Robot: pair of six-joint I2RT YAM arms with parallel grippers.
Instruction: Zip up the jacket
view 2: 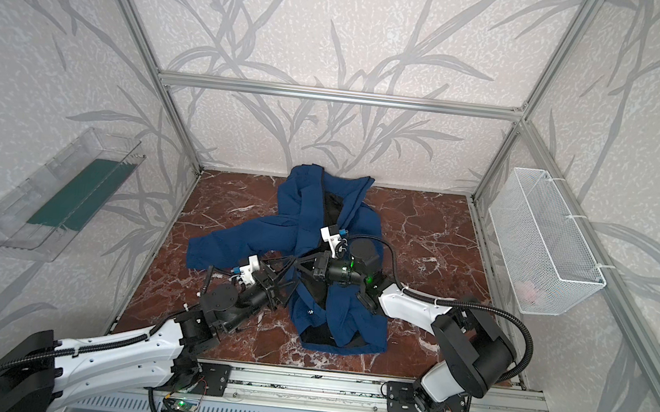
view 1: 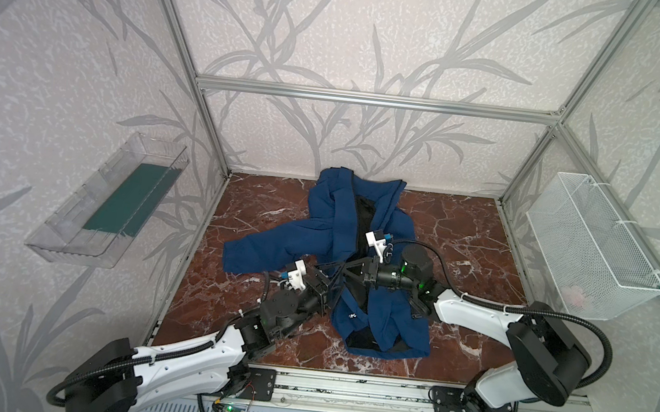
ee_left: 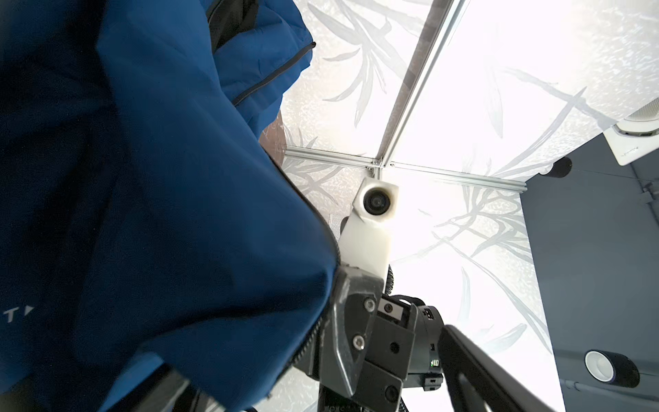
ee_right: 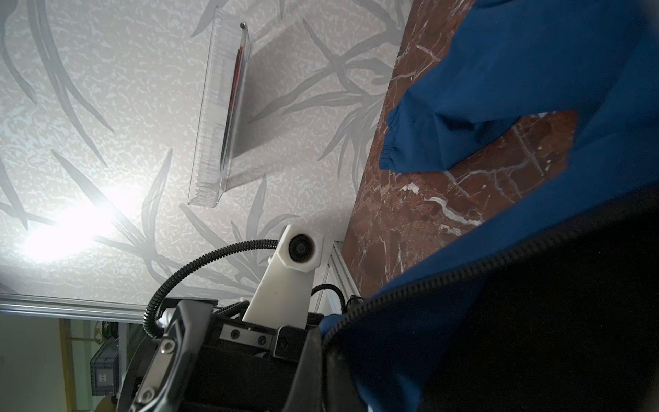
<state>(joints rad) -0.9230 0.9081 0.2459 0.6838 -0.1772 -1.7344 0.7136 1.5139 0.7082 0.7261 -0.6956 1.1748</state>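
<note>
Left claw (view 1: 331, 286) gapes wide and empty, the jacket's (view 1: 317, 231) front edge just beside it. The jacket sprawls unzipped on the worktop (view 1: 463, 237) beneath both claws. Right claw (view 1: 346, 268) is clamped on a lifted zipper edge. The step looks like lining up the zipper; next, the left claw probably must grip the facing edge.

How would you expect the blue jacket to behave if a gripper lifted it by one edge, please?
Probably floppy: the jacket lies crumpled in soft folds, so most would sag and trail. Its smooth fabric would likely slide on the polished marble tabletop. The loose sleeve may drag behind.
</note>
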